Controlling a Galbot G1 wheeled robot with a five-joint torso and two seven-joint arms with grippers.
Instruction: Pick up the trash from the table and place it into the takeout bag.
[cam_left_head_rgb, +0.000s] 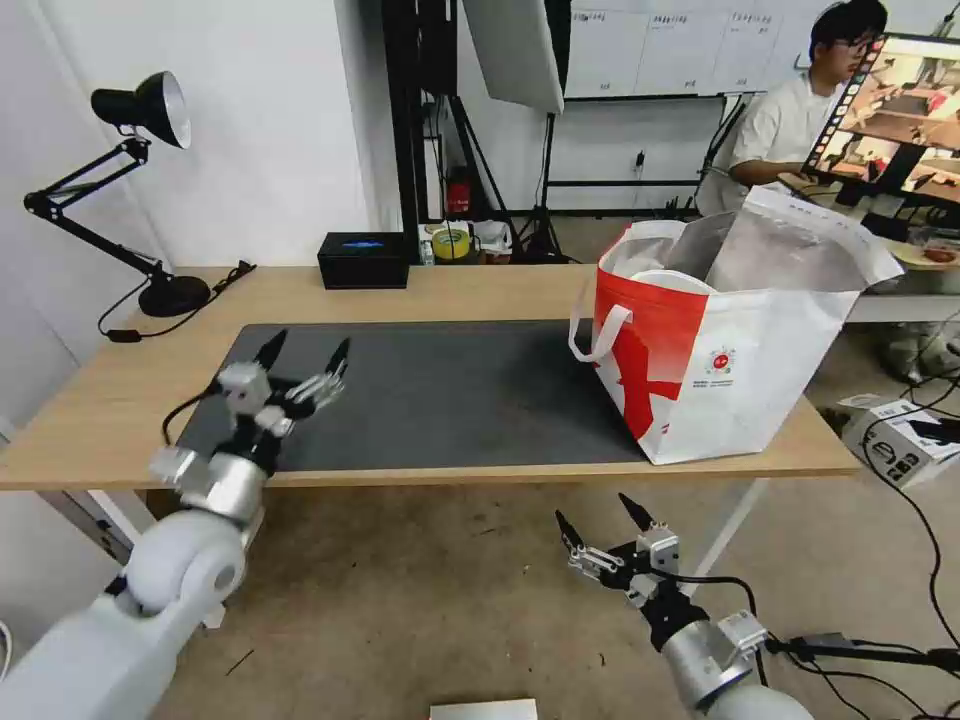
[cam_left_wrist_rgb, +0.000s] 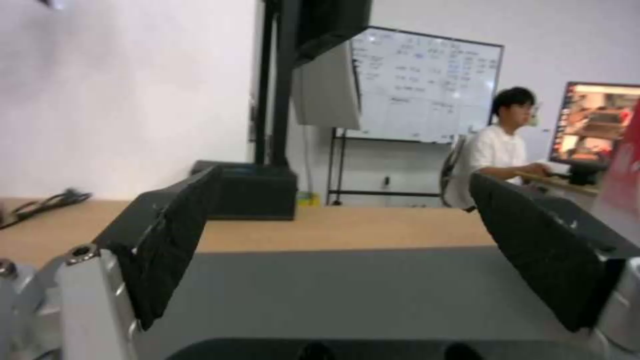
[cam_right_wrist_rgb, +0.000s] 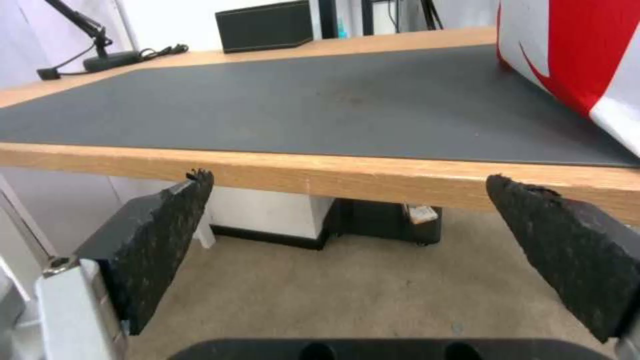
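Note:
The takeout bag (cam_left_head_rgb: 720, 370), red and white with a foil lining, stands open on the right end of the table (cam_left_head_rgb: 100, 400), partly on the dark grey mat (cam_left_head_rgb: 440, 390). Of the trash, a white round rim (cam_left_head_rgb: 668, 281) shows inside the bag's mouth; the walls hide anything else in it. My left gripper (cam_left_head_rgb: 306, 350) hovers open over the mat's left part, nothing between its fingers; the left wrist view looks past it (cam_left_wrist_rgb: 343, 180) along the mat. My right gripper (cam_left_head_rgb: 596, 512) hangs open below the table's front edge, over the floor. In the right wrist view it (cam_right_wrist_rgb: 350, 177) faces that edge, the bag (cam_right_wrist_rgb: 573, 55) beside it.
A black box with a blue top (cam_left_head_rgb: 363, 258) sits at the table's back edge. A black desk lamp (cam_left_head_rgb: 150, 110) stands at the back left, its cable trailing on the wood. A carton (cam_left_head_rgb: 900, 440) and cables lie on the floor at the right.

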